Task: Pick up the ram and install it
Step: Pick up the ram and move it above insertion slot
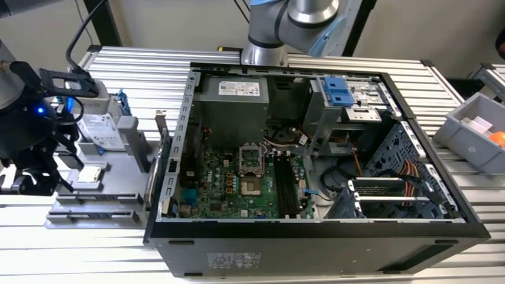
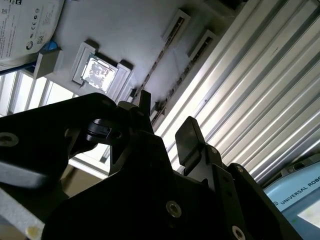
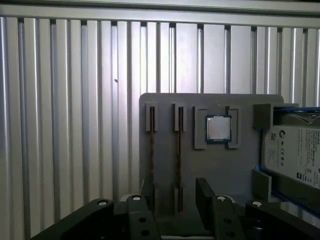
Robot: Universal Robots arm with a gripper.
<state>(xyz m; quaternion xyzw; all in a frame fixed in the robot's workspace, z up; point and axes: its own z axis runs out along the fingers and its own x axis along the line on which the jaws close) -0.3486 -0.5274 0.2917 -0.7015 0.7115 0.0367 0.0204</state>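
First wrist view: ram sticks (image 3: 178, 150) were slotted in tray (image 3: 220, 170) beside processor (image 3: 218, 128) | exterior view: open case (image 1: 316, 248) was shown | gripper (image 3: 174, 192) fingers (image 3: 204, 192) were spread.

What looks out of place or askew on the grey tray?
Nothing stands out. Both ram sticks stand straight and parallel, the processor sits square, and the hard drive rests at a slant in its holder beside it.

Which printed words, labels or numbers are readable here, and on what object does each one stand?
Hard drive label: print too small to read.
Power supply sticker: too small.
Computer case sticker: blurred.
Light-blue panel: only a maker's name.
Ram sticks: no print visible.
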